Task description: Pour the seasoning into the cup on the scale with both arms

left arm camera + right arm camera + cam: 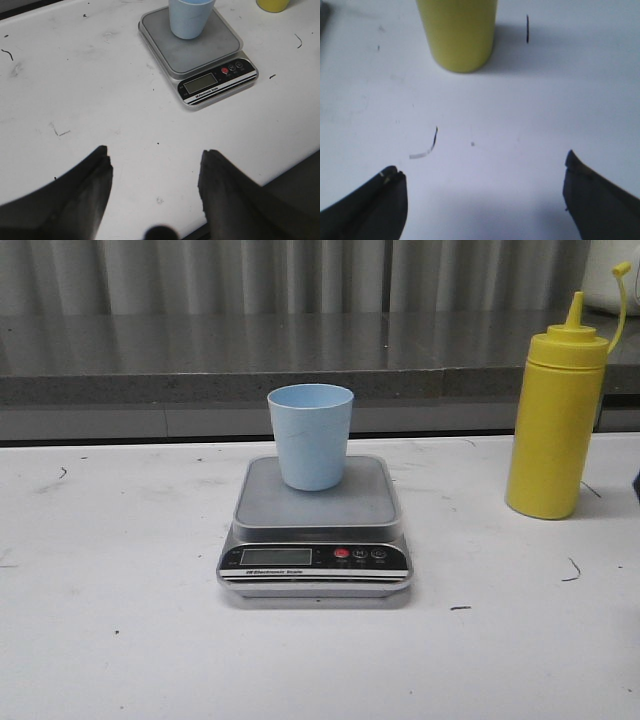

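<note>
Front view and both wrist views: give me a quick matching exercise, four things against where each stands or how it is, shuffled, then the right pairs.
Things:
1. pale blue cup
2. yellow squeeze bottle
3. digital kitchen scale
4. right hand

Places or states:
A. flat on the white table, display toward the robot
B. open, empty, facing the bottle's base
C. upright on the steel platform
D. upright on the table, right of the scale, cap off its nozzle

Pairs: 1-C, 2-D, 3-A, 4-B
</note>
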Controlling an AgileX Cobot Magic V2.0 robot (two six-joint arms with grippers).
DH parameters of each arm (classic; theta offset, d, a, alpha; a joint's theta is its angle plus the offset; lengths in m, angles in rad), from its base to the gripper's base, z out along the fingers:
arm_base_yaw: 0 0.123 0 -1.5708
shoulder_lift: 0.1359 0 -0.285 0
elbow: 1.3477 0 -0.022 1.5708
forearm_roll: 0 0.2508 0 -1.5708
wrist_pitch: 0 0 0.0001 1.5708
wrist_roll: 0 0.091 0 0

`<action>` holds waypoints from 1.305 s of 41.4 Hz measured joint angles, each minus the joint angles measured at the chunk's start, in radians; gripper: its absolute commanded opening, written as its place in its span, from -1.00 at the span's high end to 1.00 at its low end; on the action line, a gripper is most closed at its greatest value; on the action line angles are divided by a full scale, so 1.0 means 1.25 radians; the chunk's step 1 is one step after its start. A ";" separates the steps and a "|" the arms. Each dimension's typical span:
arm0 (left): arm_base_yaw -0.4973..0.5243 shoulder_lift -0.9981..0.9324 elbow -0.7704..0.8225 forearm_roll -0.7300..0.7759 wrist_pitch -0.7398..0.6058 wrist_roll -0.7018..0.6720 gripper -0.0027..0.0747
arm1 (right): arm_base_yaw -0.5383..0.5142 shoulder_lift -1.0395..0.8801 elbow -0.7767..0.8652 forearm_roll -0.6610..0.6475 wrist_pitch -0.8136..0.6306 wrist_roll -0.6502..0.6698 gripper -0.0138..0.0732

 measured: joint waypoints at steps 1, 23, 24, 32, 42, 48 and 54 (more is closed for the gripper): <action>0.000 0.000 0.000 0.000 0.000 0.000 -0.07 | 0.014 -0.016 -0.006 0.005 0.041 0.000 -0.81; 0.000 0.000 0.000 0.000 0.000 0.000 -0.07 | 0.157 -0.378 -0.169 0.181 0.464 -0.203 -0.81; 0.000 0.000 0.000 0.000 0.000 0.000 -0.07 | 0.157 -0.400 -0.169 0.181 0.466 -0.207 -0.81; 0.000 0.000 0.000 0.000 0.000 0.000 -0.07 | 0.157 -0.519 -0.173 0.182 0.496 -0.243 -0.81; 0.000 0.000 0.000 0.000 0.000 0.000 -0.07 | 0.157 -0.575 -0.173 0.184 0.534 -0.271 -0.81; 0.000 0.000 0.000 0.000 0.000 0.000 -0.07 | 0.157 -0.574 -0.173 0.187 0.534 -0.273 -0.81; 0.000 0.000 0.000 0.000 0.000 0.000 -0.07 | 0.157 -0.574 -0.173 0.189 0.534 -0.275 -0.81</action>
